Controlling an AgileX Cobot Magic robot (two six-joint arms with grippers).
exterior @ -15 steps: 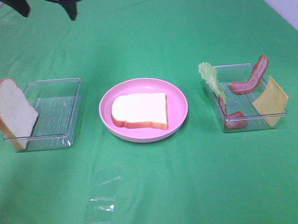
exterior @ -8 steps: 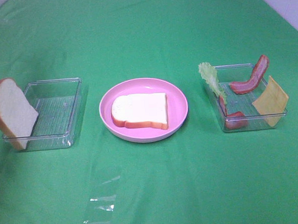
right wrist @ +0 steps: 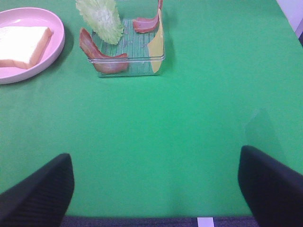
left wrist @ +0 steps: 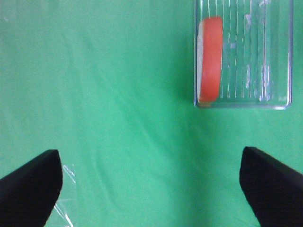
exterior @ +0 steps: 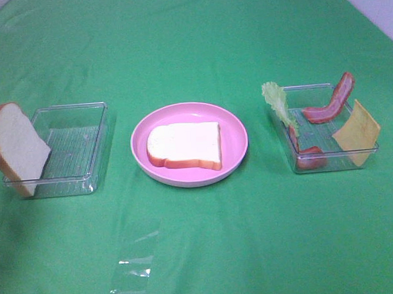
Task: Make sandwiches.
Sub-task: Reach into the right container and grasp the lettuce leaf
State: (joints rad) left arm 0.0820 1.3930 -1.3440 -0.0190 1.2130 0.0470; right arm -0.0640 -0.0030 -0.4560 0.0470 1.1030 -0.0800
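One bread slice (exterior: 183, 146) lies flat on the plate (exterior: 232, 135) at the middle of the green surface (exterior: 191, 48), and the other slice (exterior: 15, 148) stands tilted at the left end of the left tray (exterior: 72, 106). In the right tray (exterior: 329, 166) the lettuce (exterior: 278, 103) leans on the left wall, a bacon strip (exterior: 331, 102) rests at the far side, a second strip (exterior: 307, 156) near, and the cheese (exterior: 356, 132) on the right wall. The left gripper (left wrist: 151, 189) and right gripper (right wrist: 156, 189) hang over the surface with jaws spread wide, holding nothing.
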